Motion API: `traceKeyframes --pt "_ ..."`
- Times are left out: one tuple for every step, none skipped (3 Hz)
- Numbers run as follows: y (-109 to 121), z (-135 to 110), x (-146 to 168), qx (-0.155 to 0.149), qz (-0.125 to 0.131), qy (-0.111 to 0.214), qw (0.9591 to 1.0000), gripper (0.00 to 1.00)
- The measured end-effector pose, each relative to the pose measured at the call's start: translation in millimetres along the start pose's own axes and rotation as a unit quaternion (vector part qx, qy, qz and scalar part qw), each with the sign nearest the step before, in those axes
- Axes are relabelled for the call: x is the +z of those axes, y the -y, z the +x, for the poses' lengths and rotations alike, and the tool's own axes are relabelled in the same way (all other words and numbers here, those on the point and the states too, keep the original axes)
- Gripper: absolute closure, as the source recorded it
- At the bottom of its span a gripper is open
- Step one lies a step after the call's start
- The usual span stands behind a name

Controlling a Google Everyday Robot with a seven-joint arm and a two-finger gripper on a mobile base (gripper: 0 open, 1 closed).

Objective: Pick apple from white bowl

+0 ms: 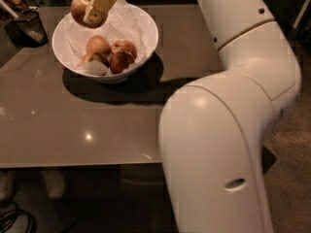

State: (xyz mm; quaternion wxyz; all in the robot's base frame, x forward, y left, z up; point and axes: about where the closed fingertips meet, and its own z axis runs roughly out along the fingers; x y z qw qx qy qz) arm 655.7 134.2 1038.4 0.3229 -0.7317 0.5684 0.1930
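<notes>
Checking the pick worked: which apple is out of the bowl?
The apple in the gripper, held above the white bowl's left rim; the redder apples lie inside on the paper.

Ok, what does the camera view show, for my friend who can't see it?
The robot's gripper holds an apple in the air above a white bowl on a brown table. More apples lie in the bowl.

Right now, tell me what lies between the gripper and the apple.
Nothing: the camera view shows the gripper shut on the apple, finger against its skin, held above the white bowl.
</notes>
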Motion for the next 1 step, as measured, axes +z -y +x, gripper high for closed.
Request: traceKeyframes --pt "-17.6 -5.0 -14.0 0.003 0.012 0.016 0.9998 1.0"
